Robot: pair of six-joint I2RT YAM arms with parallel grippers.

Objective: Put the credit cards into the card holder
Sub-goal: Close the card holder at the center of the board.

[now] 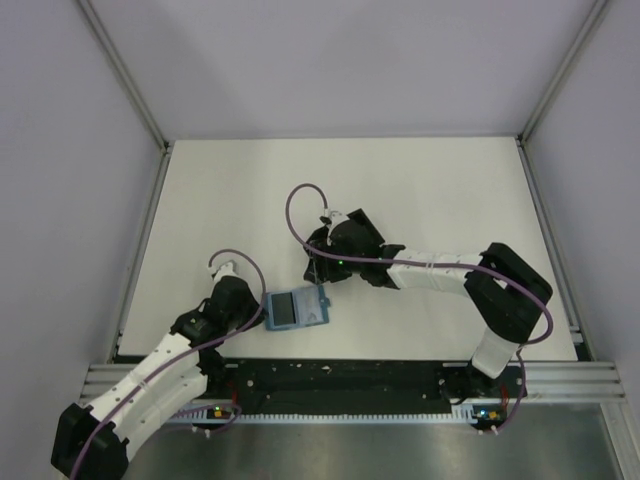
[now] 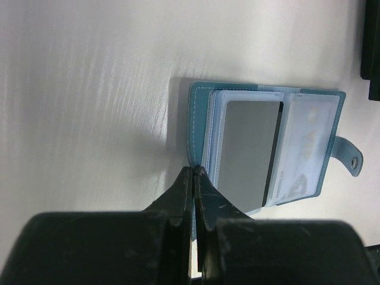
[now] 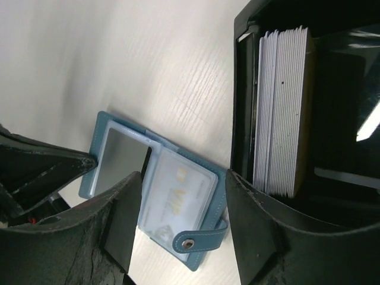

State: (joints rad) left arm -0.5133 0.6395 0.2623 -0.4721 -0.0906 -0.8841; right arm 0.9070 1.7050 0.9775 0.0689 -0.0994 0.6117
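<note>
The white tabletop [image 1: 350, 190] carries the open, teal-blue card holder [image 1: 297, 308] close to the arm bases. A black tray [image 3: 242, 107] sits just beyond the card holder, under the right wrist. In the tray a stack of white cards [image 3: 282, 107] stands on edge, packed tight. The card holder lies spread flat. A silver-grey card [image 2: 246, 151] is in one clear sleeve and a white card [image 2: 309, 148] printed VIP is in the sleeve next to it, nearer the snap tab [image 2: 350, 157]. The left arm's fingers [image 2: 184, 196] are closed, with their tips at about the middle of the card holder's edge on the side away from the tab. It cannot be told whether they nip the cover or only press on it. The right arm's fingers [image 3: 122, 225] stand apart with nothing between them, hovering above the card holder's far edge. The step in hand looks like fetching another card from the tray. To do it well, the right fingers should probably straddle only the outermost card of the stack, since tightly packed cards tend to lift together. The left fingers should hold the card holder in place. Both visible sleeves look full, so a free sleeve would have to be found.
</note>
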